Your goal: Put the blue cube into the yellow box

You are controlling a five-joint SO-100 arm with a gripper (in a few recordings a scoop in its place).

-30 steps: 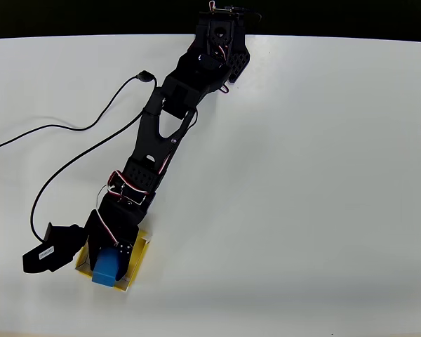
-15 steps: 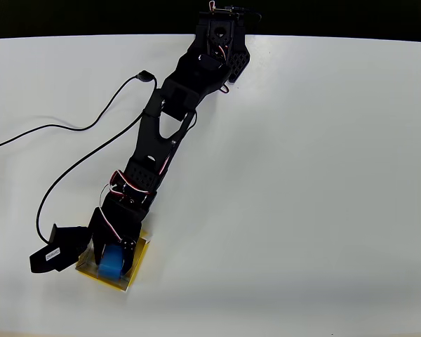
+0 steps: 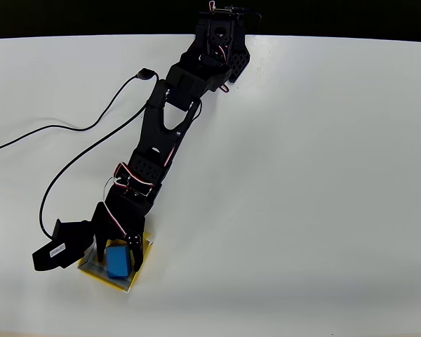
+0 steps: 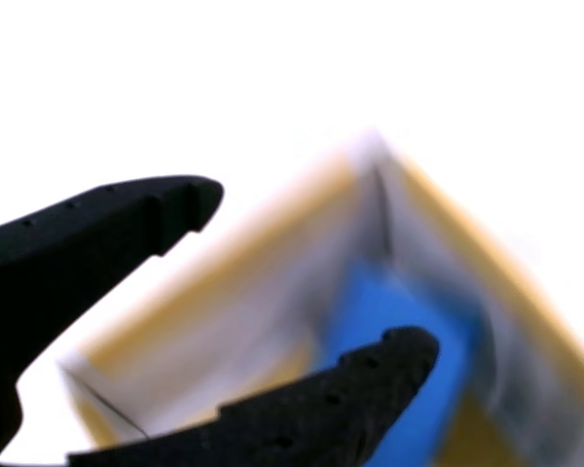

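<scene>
Overhead view, lower left of frame: the black gripper [image 3: 116, 246] hangs over the yellow box [image 3: 142, 258] on the white table [image 3: 302, 175]. Wrist view: the gripper [image 4: 307, 272] is spread wide, its fingers [image 4: 127, 219] clasping nothing. The blue cube [image 4: 399, 311] lies inside the blurred yellow box [image 4: 273, 243], apart from the upper finger.

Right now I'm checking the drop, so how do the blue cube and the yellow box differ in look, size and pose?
Colour: the blue cube is bright blue; the yellow box is yellow with pale rim edges.
Size: the blue cube is clearly smaller and fits within the yellow box's outline.
Form: the blue cube is a solid block; the yellow box is a shallow open tray.
Pose: the blue cube sits inside the yellow box, which rests on the table.
Both are straight-edged.
</scene>
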